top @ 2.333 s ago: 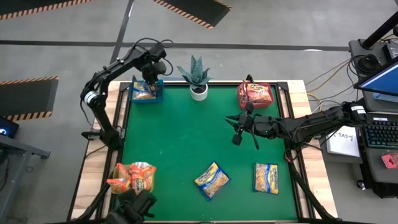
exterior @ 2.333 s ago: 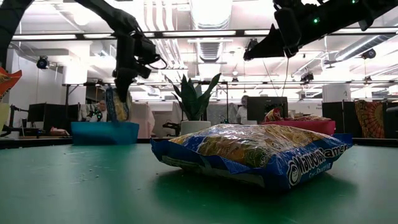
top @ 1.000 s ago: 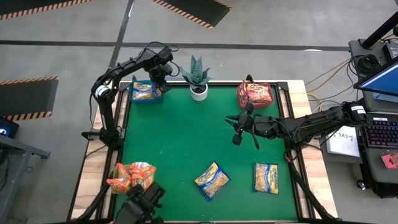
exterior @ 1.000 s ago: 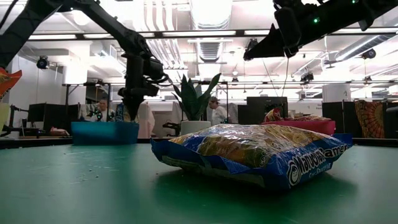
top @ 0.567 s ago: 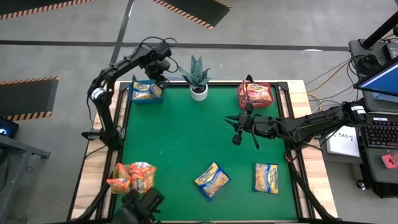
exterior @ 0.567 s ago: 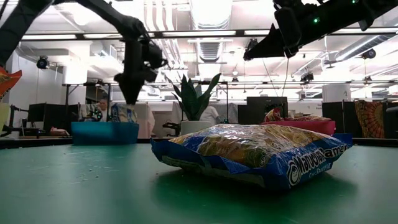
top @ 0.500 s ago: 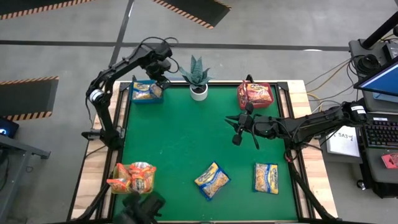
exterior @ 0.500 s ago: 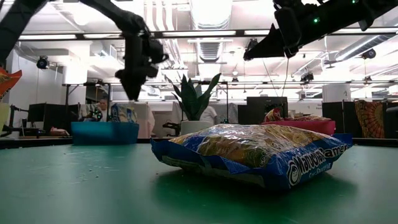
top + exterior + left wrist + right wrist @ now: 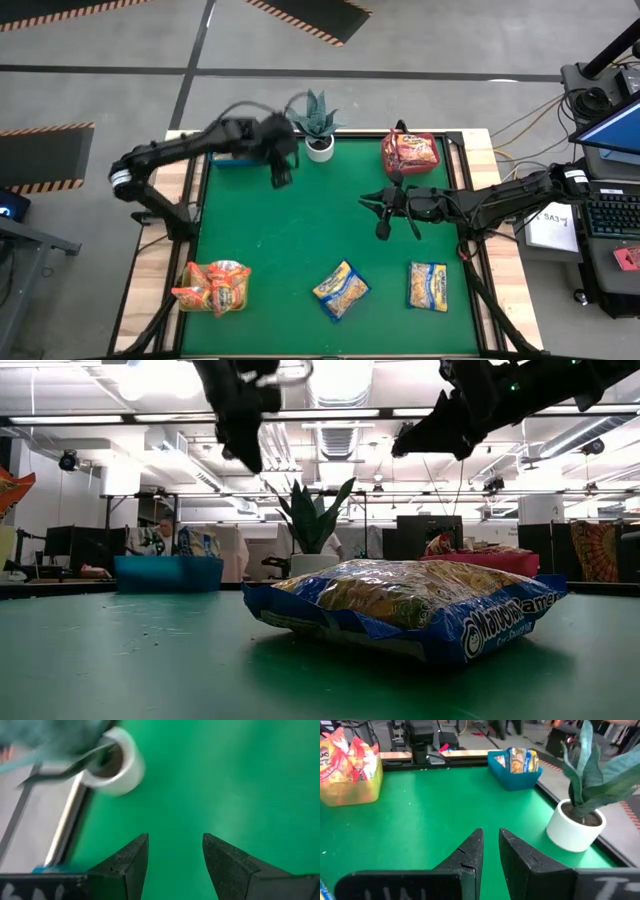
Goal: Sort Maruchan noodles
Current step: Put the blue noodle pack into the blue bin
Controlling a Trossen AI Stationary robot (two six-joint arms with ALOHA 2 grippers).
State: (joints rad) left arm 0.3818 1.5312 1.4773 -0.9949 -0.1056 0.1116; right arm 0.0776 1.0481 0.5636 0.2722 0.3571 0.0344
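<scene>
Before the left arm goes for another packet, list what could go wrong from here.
1. The left gripper, open and empty, hangs close beside the potted plant; a wide swing could tip it.
2. The two blue-edged packets lie at the near edge, across the table from the blue bin, so a loose grip could drop one on the long carry.
3. The right gripper waits over mid-table, possibly in the left arm's path.

The left gripper hangs over the bare green desk, its two dark fingers apart with nothing between them. Beyond them a white pot stands near the desk's edge, blurred leaves above it. A metal rail runs along that edge.
</scene>
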